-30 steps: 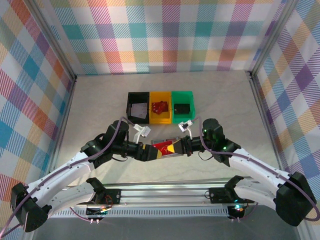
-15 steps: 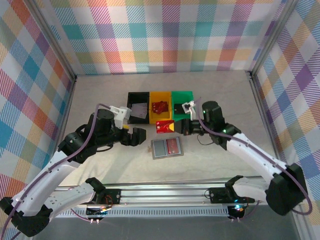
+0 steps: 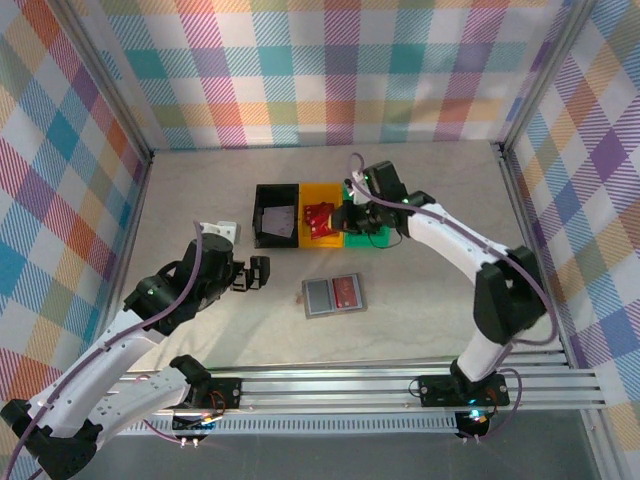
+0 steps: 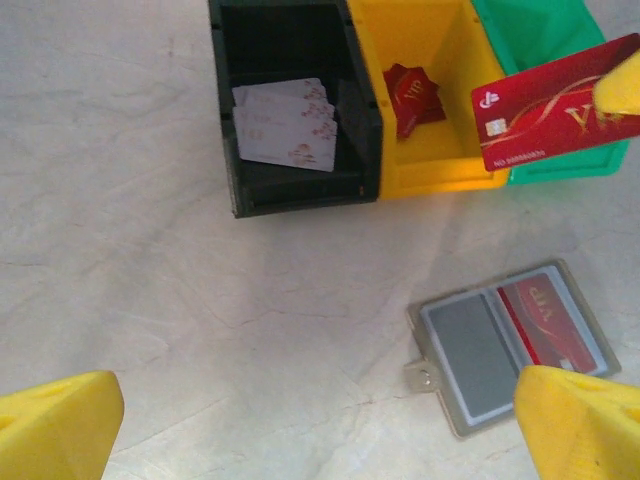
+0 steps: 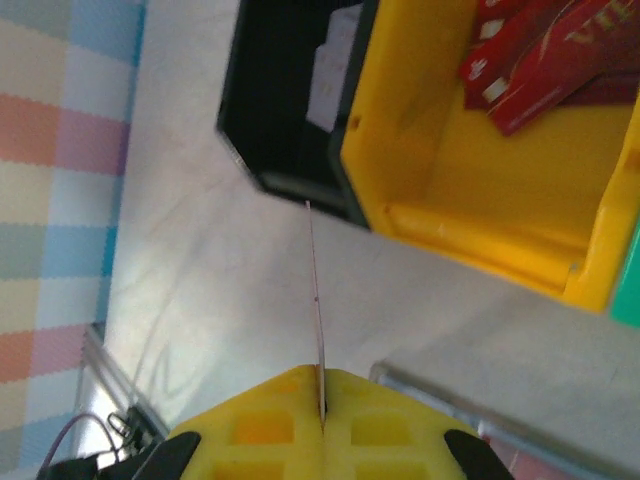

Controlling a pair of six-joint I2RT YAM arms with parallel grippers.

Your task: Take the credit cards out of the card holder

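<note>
Plaid walls surround a pale table [image 3: 450, 300]. The card holder [image 3: 335, 295] lies open near its middle, a red card [image 4: 548, 322] in one pocket. The right gripper [image 3: 352, 218] pinches a second red card [image 4: 550, 105] above the yellow bin's [image 3: 322, 243] front rim. The left gripper [image 3: 255, 275] hangs released, near the table's left side.

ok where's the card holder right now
In the top view the card holder lies open on the table near the centre, just in front of the yellow bin, right of the left gripper.
</note>
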